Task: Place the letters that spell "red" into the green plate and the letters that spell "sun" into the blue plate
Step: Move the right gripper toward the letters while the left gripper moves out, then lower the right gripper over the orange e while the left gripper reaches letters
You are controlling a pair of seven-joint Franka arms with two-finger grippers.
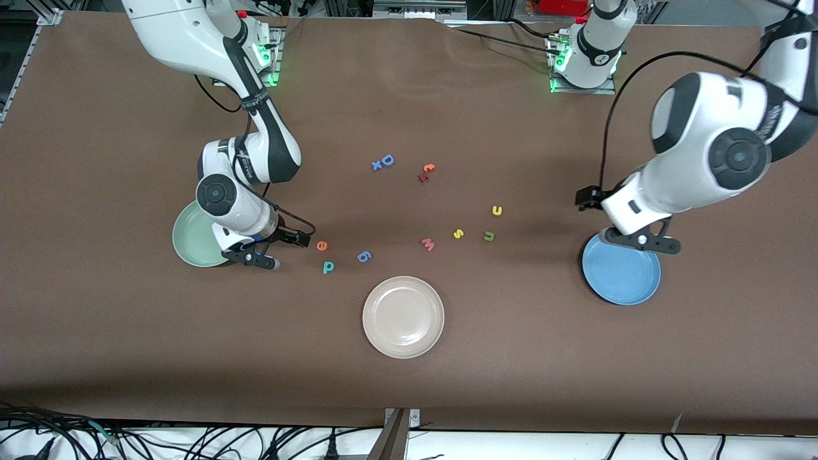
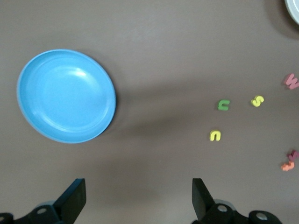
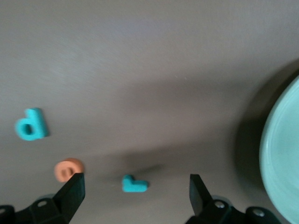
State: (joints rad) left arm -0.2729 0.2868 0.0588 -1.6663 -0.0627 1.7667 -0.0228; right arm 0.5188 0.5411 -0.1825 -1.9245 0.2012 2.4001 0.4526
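Teal r (image 3: 134,184) between right fingers (image 3: 72,193), hidden from front.

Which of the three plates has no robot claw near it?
The beige plate, nearest the front camera. The green plate sits by the right claw, the blue plate by the left claw.

Just a big matte brown rectangular table (image 1: 511,383) under even overhead light, with tangled black cables (image 1: 192,441) along the white floor strip (image 1: 543,447) at its near edge.
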